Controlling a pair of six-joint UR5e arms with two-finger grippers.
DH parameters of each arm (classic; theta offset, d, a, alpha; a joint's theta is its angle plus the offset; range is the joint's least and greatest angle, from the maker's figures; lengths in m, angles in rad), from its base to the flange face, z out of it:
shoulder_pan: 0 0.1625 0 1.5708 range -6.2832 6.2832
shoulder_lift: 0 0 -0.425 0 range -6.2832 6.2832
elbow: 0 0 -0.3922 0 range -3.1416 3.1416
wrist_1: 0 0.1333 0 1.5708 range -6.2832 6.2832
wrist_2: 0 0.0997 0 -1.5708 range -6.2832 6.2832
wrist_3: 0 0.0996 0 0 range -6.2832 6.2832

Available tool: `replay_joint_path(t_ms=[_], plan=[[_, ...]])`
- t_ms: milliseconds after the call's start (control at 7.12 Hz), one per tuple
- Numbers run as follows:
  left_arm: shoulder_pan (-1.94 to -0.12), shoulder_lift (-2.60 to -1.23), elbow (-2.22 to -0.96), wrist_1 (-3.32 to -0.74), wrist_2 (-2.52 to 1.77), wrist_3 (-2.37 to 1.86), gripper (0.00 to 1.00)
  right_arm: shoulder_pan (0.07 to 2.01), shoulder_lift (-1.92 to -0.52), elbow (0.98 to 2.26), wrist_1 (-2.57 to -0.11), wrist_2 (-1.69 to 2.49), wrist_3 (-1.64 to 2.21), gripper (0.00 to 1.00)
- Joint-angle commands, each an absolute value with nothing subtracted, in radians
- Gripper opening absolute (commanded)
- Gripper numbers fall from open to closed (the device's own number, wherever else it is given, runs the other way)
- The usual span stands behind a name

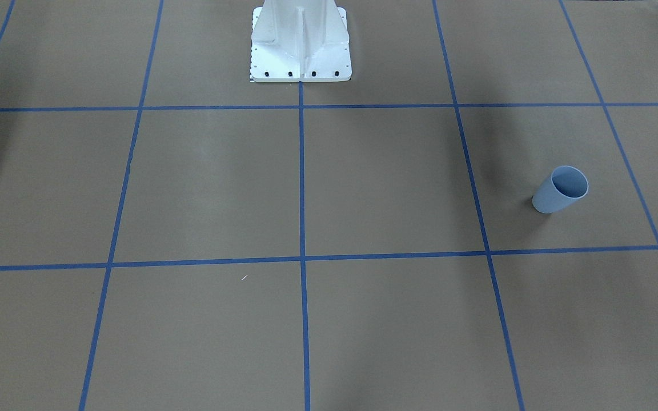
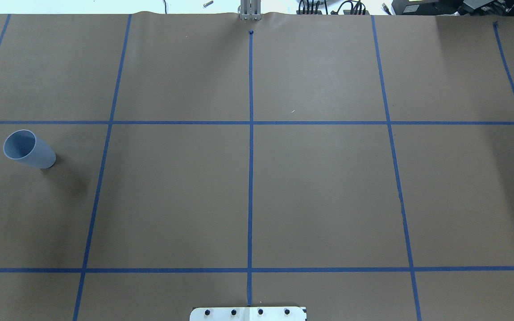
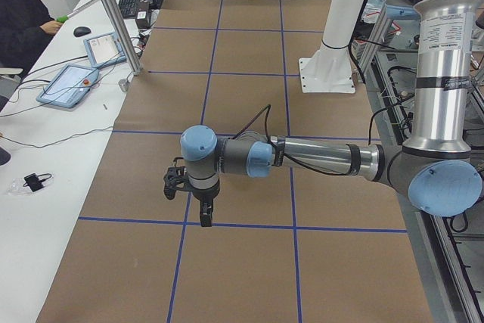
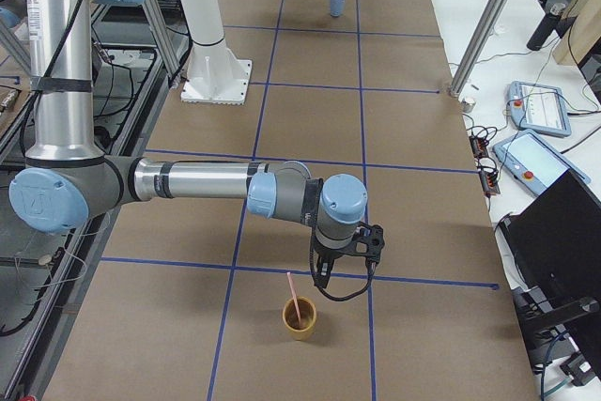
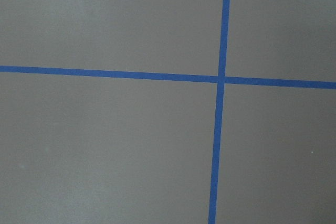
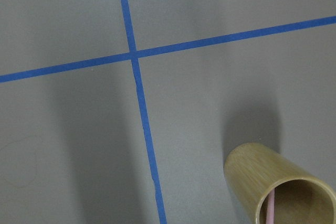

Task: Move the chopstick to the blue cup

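The silver metal-tube left arm (image 3: 325, 160) and right arm (image 4: 188, 180) had round light-blue caps (image 3: 198, 141) at their bends. A thin black cable (image 3: 257, 113) looped over one. The small left gripper (image 3: 205, 219) and right gripper (image 4: 322, 281) were black. The tall white stand (image 1: 300, 40) had black screws (image 1: 290, 73).

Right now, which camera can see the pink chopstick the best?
The exterior right view: the pink chopstick leans in the wooden cup, with its upper part sticking out clearly. The right wrist view catches only a thin sliver inside the cup. In the exterior left view it is too small to tell. The others miss it.
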State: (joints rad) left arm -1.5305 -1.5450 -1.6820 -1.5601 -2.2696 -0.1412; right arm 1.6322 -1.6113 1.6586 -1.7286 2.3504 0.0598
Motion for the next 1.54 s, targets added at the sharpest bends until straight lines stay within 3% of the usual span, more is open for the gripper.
replay_joint_path(t_ms=[0,1404], plan=[[-1.531,-1.542,-1.683,-1.571,-2.276,-0.147,0.98,1.632,-1.617,1.654,-1.7,2.352,0.058,1.0],[-1.529,-1.551,-1.693,-1.575,-2.279,-0.149,0.98,1.632,-1.625,1.661,-1.678,2.355,0.052,1.0]])
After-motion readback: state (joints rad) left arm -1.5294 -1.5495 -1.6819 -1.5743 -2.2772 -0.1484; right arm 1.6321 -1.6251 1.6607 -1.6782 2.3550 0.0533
